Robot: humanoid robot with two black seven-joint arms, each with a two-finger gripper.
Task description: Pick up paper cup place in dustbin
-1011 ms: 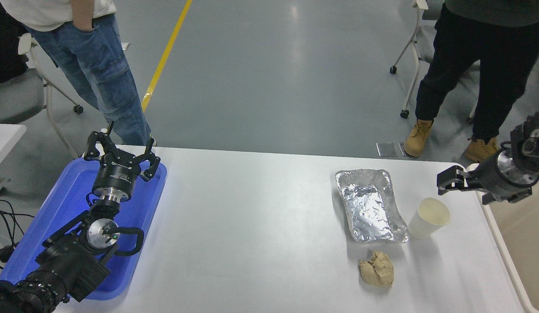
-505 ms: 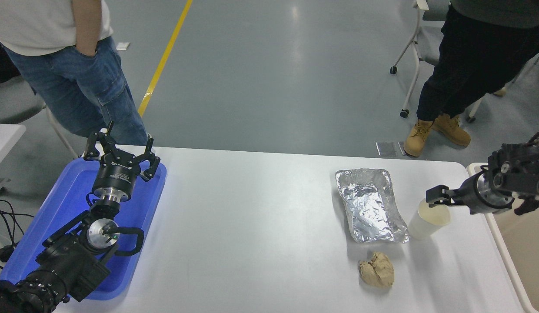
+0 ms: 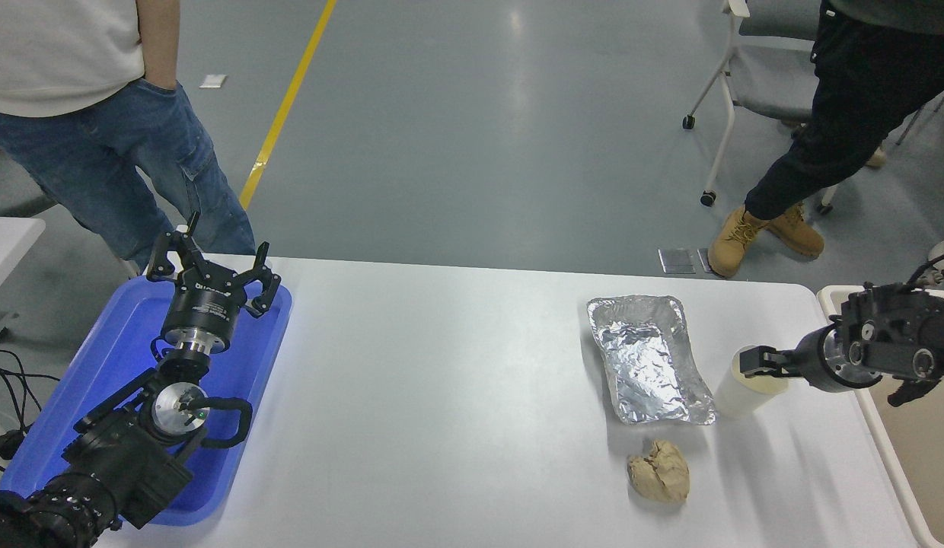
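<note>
I see the paper cup (image 3: 748, 382) standing up on the white table (image 3: 457, 380), just beside the right edge of the foil tray (image 3: 649, 358). A tan wad of paper (image 3: 659, 471) lies a bit nearer to me. My right gripper (image 3: 752, 361) is at the cup's open top, reaching in from the right. I cannot tell if its fingers are apart or together, because I see them from the side and they cover part of the rim.

I think the cup is very light and its thin wall will squash if I squeeze hard. The rim looks like the stiffest part, so I would pinch there, gently.

The dustbin (image 3: 872, 411) is close on the right. My left gripper (image 3: 211, 264) rests over the blue tray (image 3: 122, 358), fingers spread apart.
</note>
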